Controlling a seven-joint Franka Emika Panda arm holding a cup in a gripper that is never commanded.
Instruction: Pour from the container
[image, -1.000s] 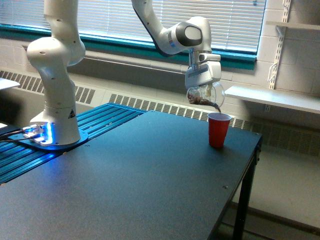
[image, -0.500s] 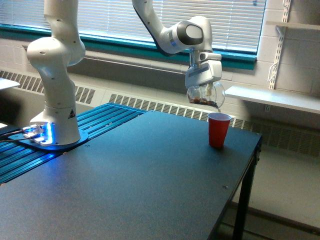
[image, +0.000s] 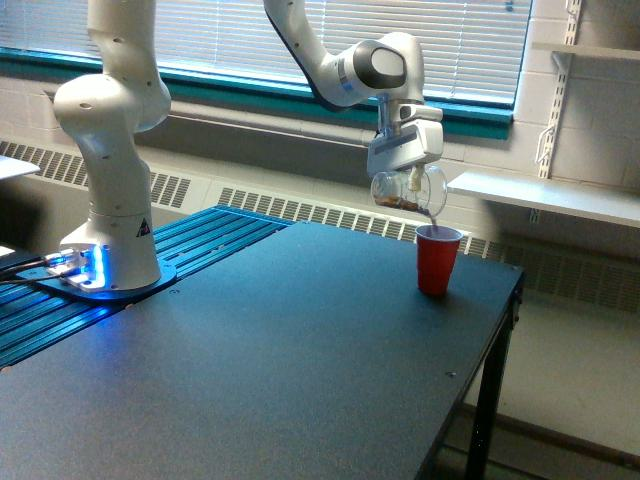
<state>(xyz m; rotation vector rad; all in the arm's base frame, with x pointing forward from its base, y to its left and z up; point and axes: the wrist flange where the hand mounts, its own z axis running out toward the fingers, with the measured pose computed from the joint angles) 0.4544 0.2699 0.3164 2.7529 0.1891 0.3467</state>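
The container (image: 408, 193), a small clear cup with a round open mouth, hangs tilted above the table near the exterior view's right. Brown contents lie along its lower side, and a thin brown stream runs from its lip towards the red cup (image: 437, 259). That opaque red cup stands upright on the black table (image: 270, 360), just below and to the right of the container. My gripper (image: 406, 172) is shut on the container from the side, its white fingers clamped around its body.
The arm's white base (image: 110, 200) stands on a blue-lit plate at the exterior view's left. A window with blinds and a teal sill runs behind. A white shelf (image: 540, 195) sits on the wall at the right. The table's right edge drops off beyond the cup.
The gripper and container have risen slightly. The brown stream into the red cup is thinner than a second ago.
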